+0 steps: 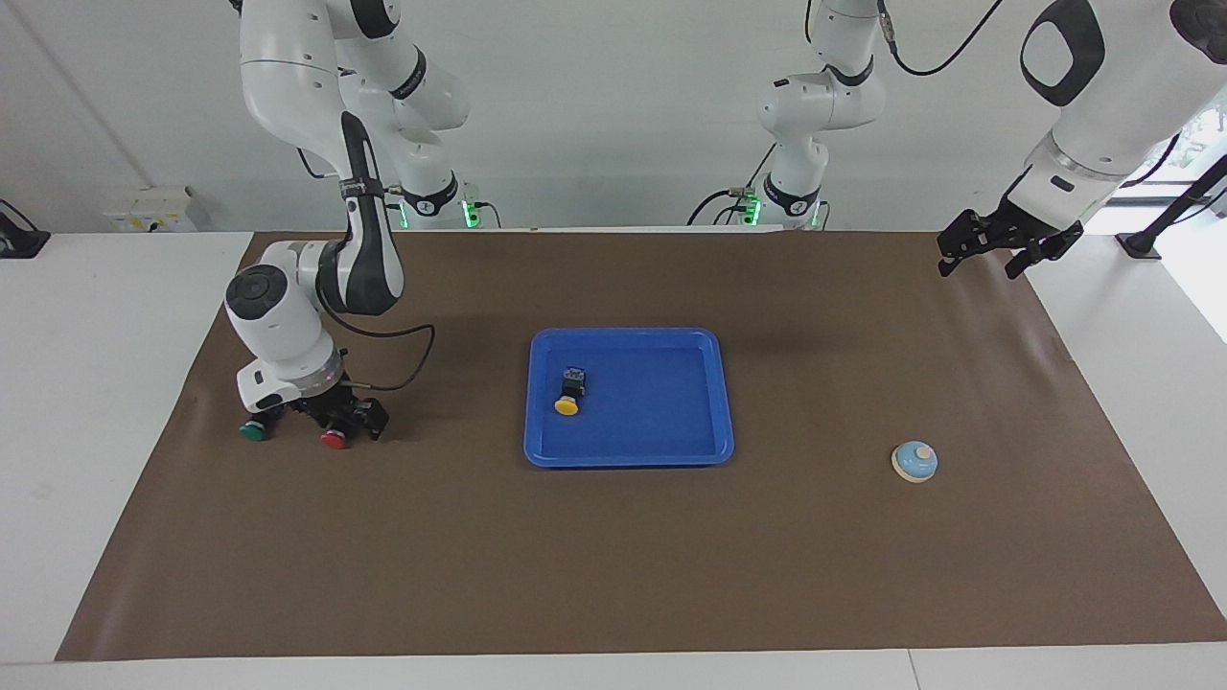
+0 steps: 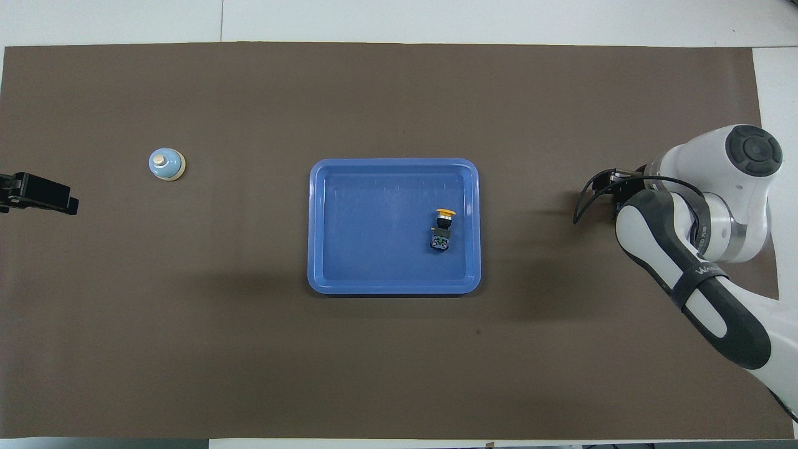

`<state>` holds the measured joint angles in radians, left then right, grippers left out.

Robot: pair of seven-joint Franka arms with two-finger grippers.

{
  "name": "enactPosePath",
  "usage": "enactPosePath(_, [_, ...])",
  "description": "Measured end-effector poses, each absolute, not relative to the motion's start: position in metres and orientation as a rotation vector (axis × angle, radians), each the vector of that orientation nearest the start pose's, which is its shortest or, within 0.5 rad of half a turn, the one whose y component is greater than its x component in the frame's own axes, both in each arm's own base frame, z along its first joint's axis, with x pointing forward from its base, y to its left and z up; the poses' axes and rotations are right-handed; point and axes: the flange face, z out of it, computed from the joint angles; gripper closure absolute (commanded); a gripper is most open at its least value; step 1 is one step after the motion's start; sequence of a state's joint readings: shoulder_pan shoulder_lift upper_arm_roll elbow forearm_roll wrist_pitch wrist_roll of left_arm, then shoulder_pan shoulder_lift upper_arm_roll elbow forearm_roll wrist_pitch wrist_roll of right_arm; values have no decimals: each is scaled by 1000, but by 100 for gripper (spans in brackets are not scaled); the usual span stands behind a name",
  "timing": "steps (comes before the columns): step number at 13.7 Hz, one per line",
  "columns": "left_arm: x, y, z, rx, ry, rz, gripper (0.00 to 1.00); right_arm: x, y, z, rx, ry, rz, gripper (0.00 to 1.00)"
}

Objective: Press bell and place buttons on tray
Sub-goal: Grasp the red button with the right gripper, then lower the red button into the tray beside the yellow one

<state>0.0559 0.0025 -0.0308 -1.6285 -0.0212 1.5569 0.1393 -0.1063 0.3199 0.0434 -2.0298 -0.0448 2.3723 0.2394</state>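
Note:
The blue tray [image 1: 661,407] [image 2: 374,231] lies mid-table with the yellow button [image 1: 567,394] [image 2: 442,229] on its side in it. The red button [image 1: 334,440] and green button [image 1: 253,431] lie on the brown mat toward the right arm's end. My right gripper [image 1: 337,425] is down at the mat, open, its jaws astride the red button's black body. In the overhead view the right arm [image 2: 686,249] hides both of these buttons. The bell [image 1: 914,461] [image 2: 166,164] stands toward the left arm's end. My left gripper [image 1: 993,251] [image 2: 38,194] waits open, in the air over the mat's edge.
A brown mat [image 1: 613,575] covers most of the white table. A black cable [image 1: 407,359] loops from the right wrist over the mat between the arm and the tray.

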Motion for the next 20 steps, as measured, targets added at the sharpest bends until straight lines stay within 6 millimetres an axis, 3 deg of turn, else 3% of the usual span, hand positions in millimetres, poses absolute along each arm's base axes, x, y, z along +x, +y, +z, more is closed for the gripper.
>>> enactPosePath(1, [551, 12, 595, -3162, 180, 114, 0, 598, -39, 291, -3128, 429, -37, 100])
enactPosePath(8, [551, 12, 595, -3162, 180, 114, 0, 592, -35, 293, -3135, 416, 19, 100])
enactPosePath(10, [551, 12, 595, -3162, 180, 114, 0, 596, -28, 308, -3139, 400, 46, 100])
enactPosePath(12, [551, 12, 595, -3162, 180, 114, 0, 608, -15, 338, -3146, 367, 70, 100])
enactPosePath(16, [551, 12, 595, -3162, 180, 114, 0, 625, 50, 396, -3158, 330, 86, 100])
enactPosePath(18, [551, 12, 595, -3162, 180, 114, 0, 626, 104, 420, -3156, 366, 88, 100])
enactPosePath(20, [551, 12, 595, -3162, 180, 114, 0, 618, 173, 435, -3126, 393, 106, 100])
